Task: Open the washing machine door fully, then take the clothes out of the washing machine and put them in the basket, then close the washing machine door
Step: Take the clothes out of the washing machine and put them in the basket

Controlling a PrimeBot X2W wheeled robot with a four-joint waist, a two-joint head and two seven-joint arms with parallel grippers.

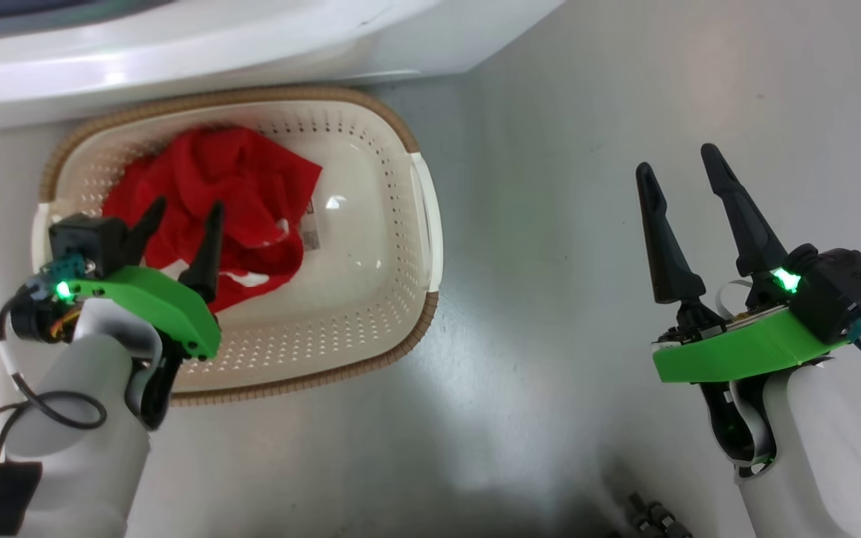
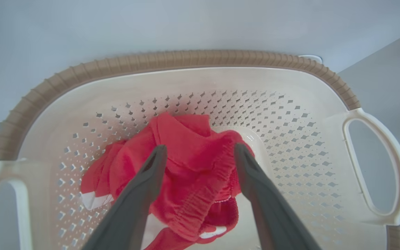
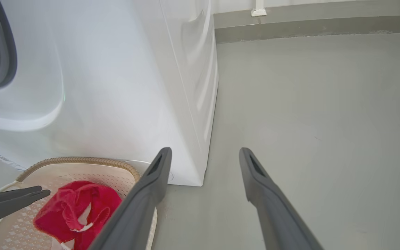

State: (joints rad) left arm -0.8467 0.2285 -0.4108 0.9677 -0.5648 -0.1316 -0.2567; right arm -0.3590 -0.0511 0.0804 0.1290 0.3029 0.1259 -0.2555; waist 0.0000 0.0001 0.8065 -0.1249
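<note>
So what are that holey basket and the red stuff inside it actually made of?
The basket looks like moulded cream plastic: smooth, slightly glossy, with neat rows of punched holes. Its brown rim imitates weaving but is probably plastic too. The clothes seem to be soft matte knit fabric, lying in crumpled folds, with a gathered, elastic-looking band.
</note>
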